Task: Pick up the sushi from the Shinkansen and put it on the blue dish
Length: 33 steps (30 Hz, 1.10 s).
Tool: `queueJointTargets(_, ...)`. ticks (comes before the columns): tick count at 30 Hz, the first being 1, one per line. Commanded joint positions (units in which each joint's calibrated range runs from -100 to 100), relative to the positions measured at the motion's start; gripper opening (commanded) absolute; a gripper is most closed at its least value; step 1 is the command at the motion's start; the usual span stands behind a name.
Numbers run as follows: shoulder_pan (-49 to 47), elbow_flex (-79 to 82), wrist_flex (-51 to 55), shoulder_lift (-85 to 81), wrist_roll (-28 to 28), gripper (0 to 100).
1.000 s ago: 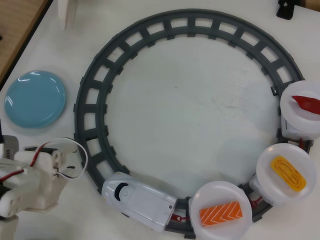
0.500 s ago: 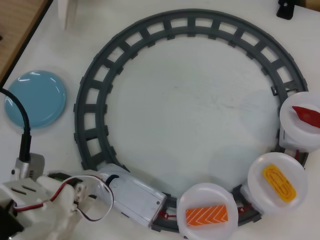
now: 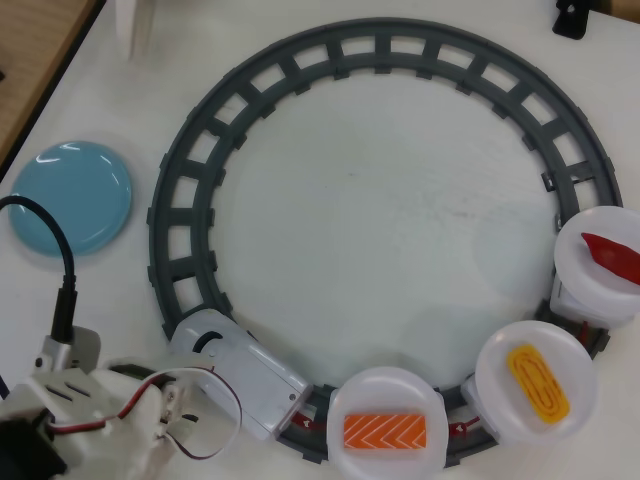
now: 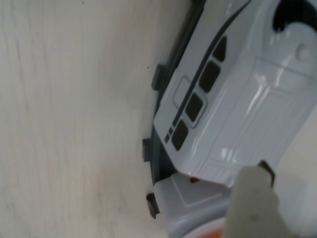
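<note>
The sushi (image 3: pixel 385 431) is seated on the first white plate (image 3: pixel 388 388) behind the Shinkansen (image 3: pixel 238 375), at about 6 o'clock on the track (image 3: pixel 200 150) in the overhead view. It is judged light, rigid and smooth; a grasp across its long sides is advised. The blue dish (image 3: pixel 70 196) lies at 9 o'clock, outside the track. The arm (image 3: pixel 70 400) is positioned at 7 o'clock, beside the train. Whether the gripper is parted or closed cannot be told.
</note>
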Motion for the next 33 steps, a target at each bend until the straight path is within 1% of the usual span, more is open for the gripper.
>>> queueJointTargets(1,2.16,0.40,-1.68,-0.71,0.96,20)
queueJointTargets(15,2.42,1.03,-10.00,14.47,0.90,20)
queueJointTargets(22,2.78,-4.11,-9.83,19.78,0.49,20)
queueJointTargets(33,9.03,-7.26,-9.24,20.28,1.74,20)
